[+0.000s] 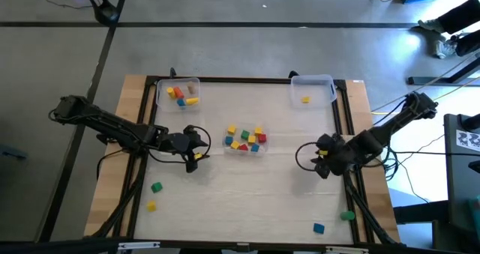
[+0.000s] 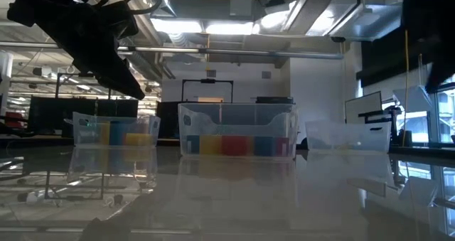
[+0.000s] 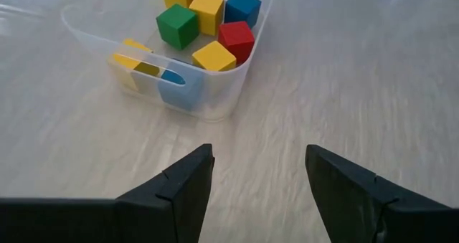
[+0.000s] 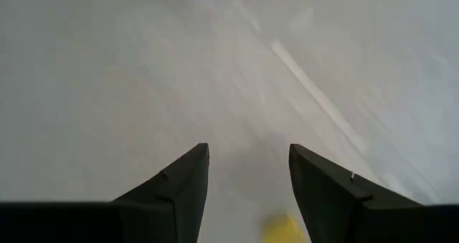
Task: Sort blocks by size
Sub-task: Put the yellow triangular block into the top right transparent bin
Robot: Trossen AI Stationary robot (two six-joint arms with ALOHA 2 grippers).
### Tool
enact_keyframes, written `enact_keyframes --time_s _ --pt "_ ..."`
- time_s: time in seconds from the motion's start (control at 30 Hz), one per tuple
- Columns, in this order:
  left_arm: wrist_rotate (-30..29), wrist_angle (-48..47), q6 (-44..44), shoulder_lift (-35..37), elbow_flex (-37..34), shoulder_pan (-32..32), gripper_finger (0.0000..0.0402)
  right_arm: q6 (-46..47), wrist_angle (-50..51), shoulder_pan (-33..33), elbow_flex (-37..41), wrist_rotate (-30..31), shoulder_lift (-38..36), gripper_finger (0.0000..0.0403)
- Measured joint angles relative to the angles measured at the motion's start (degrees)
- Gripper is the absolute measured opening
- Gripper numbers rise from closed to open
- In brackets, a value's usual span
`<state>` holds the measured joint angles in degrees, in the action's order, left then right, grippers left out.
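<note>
We see the left gripper (image 1: 201, 147) out over the table's left-middle, its fingers (image 3: 179, 189) spread apart with nothing between them, pointing toward the clear bin in the middle of the table (image 3: 215, 103). That middle bin holds most of the blocks (image 1: 245, 138): red, yellow, green and blue cubes packed together, and in the left wrist view we can pick out a green cube (image 3: 177, 25), a red one (image 3: 236, 38) and a yellow one (image 3: 214, 56) lying close to the bin's near wall. The right gripper (image 1: 321, 158) sits over the table's right-middle, near the right edge frame, and its fingers (image 4: 179, 193) also stand apart, gripping nothing; a yellow block (image 4: 281, 229) lies on the table just below and between them in the right wrist view. A clear bin at the back left (image 1: 160, 84) holds a few orange, yellow and blue blocks, and a clear bin at the back right (image 1: 330, 82) holds a single yellow block (image 1: 305, 99). Loose blocks lie on the table (image 1: 262, 201) itself: a green one (image 1: 156, 186) and a yellow one (image 1: 151, 205) near the front left, and a blue one (image 1: 319, 227) and a green one (image 1: 346, 216) near the front right.
</note>
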<state>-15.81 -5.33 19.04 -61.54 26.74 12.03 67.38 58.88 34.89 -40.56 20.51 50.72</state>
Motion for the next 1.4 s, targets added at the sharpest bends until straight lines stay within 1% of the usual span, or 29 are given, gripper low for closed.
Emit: enact_keyframes --time_s 0.17,0.3,0.47,0.6,0.7,0.77,0.9,1.07,1.13,1.23,1.4 --pt "0.0 0.05 0.27 0.0 0.02 -0.02 0.021 1.25 4.47 0.02 0.0 -8.24 3.56 0.019" --pt "0.0 0.04 0.63 0.0 0.02 -0.02 0.021 -0.36 4.7 0.04 0.0 -12.5 8.34 0.019" --pt "0.0 0.02 1.23 0.0 0.02 -0.02 0.021 -3.1 4.53 0.02 0.0 -15.35 14.79 0.019" --pt "0.0 -0.04 1.06 0.0 0.02 -0.02 0.021 -4.76 3.83 0.02 0.0 -17.67 18.43 0.019" --pt "0.0 -0.04 0.92 0.0 0.02 -0.02 0.021 -5.3 3.79 0.02 0.0 -17.84 20.31 0.019" --pt "0.0 -0.06 0.36 0.0 0.02 -0.02 0.021 -4.05 3.74 0.0 0.0 -17.85 21.13 0.019" --pt "0.0 -0.06 0.34 0.0 0.02 -0.02 0.021 5.14 3.66 -0.04 0.0 -19.24 22.01 0.019" --pt "0.0 -0.04 0.38 0.0 0.02 -0.02 0.021 24.53 4.15 -0.04 0.0 -21.09 21.99 0.019" --pt "0.0 -0.04 0.4 0.0 0.02 -0.02 0.021 30.78 3.97 -0.02 0.28 -21.58 21.99 0.019" --pt "0.0 -0.05 0.42 0.0 0.02 -0.02 0.021 35.55 1.67 -0.02 1.95 -19.96 21.99 0.019" --pt "0.0 -0.04 0.42 0.0 0.02 -0.02 0.021 38.28 -4.5 -0.04 6.42 -20.04 21.99 0.019"
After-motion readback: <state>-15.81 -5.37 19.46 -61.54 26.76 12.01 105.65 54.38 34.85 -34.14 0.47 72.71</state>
